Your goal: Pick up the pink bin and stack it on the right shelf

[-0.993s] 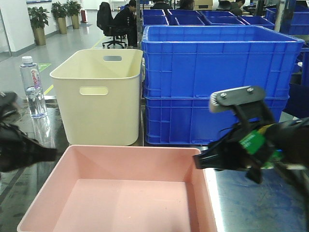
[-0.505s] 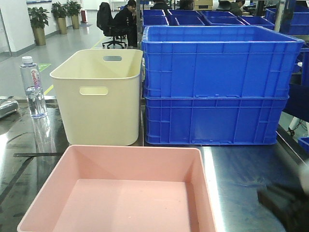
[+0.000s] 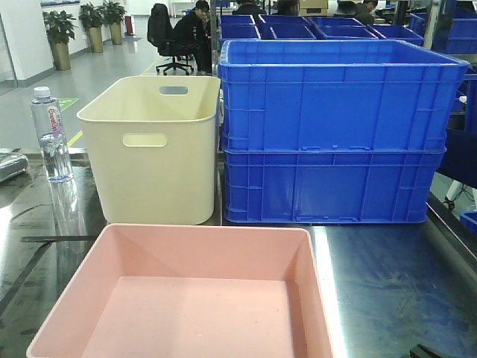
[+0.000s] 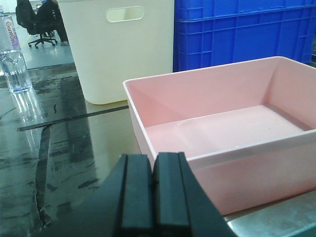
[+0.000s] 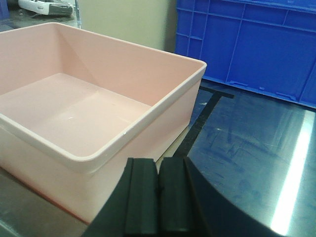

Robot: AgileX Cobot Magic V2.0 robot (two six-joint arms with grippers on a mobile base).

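The pink bin (image 3: 186, 298) stands empty on the dark shiny steel shelf top (image 3: 387, 276), at the near edge of the front view. It also shows in the left wrist view (image 4: 222, 128) and the right wrist view (image 5: 84, 98). My left gripper (image 4: 153, 162) is shut and empty, low and close to the bin's near left corner, apart from it. My right gripper (image 5: 159, 167) is shut and empty, close to the bin's near right corner, apart from it. Only a bit of the right gripper shows in the front view, at the bottom right.
A tall cream bin (image 3: 153, 149) with handle cutouts stands right behind the pink bin. Two stacked blue crates (image 3: 335, 127) stand behind on the right. A water bottle (image 3: 51, 134) stands at the left. A dark seam (image 5: 207, 113) runs across the steel top (image 5: 247, 148).
Both arms, which were at the pink bin's left and right sides a second ago, have dropped back, the left out of the front view and the right almost out of it. The bin has not moved.
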